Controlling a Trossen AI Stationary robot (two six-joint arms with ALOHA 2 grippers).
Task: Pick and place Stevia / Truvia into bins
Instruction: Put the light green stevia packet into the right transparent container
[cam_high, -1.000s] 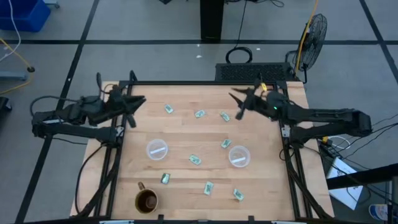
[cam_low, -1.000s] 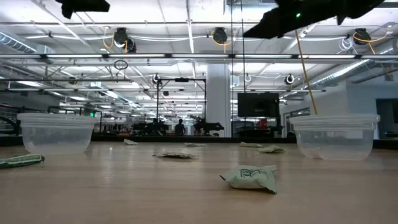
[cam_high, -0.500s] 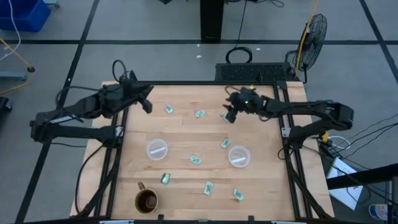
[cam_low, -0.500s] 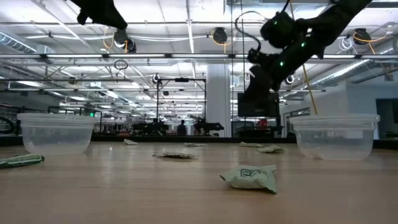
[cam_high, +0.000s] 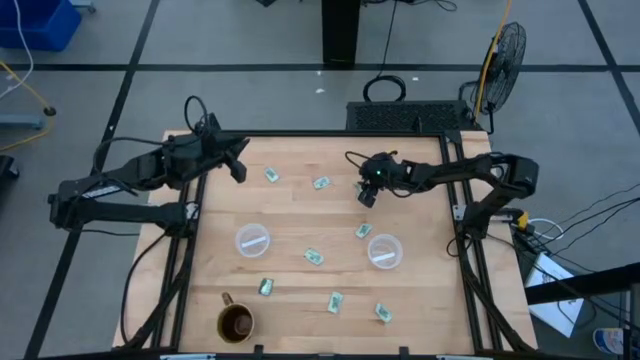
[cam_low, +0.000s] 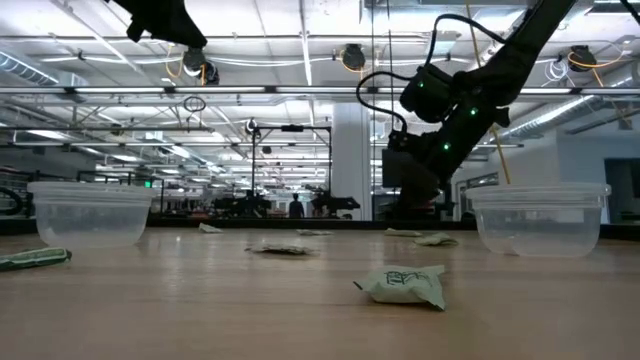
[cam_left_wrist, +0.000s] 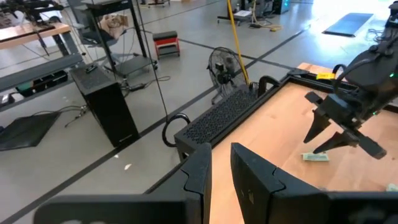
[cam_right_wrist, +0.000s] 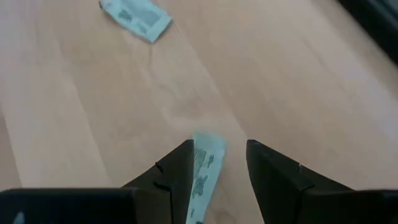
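Right gripper (cam_right_wrist: 216, 167), fingers spread, is straddling a Stevia packet (cam_right_wrist: 204, 167) on the desk (cam_right_wrist: 93, 124), left gripper (cam_high: 236, 165) hovering spread.

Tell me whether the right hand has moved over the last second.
Yes. The right hand has come mostly straight down over the rear part of the table, right of the middle, and now straddles a Stevia packet, fingers open.

You've got a grey floor (cam_high: 250, 40) w/ dark lines around the wood bench (cam_high: 300, 215). A fan (cam_high: 503, 50) stands by its far right corner, a black box (cam_high: 340, 30) behind. Far ceiling has pipes & lights (cam_low: 300, 70).
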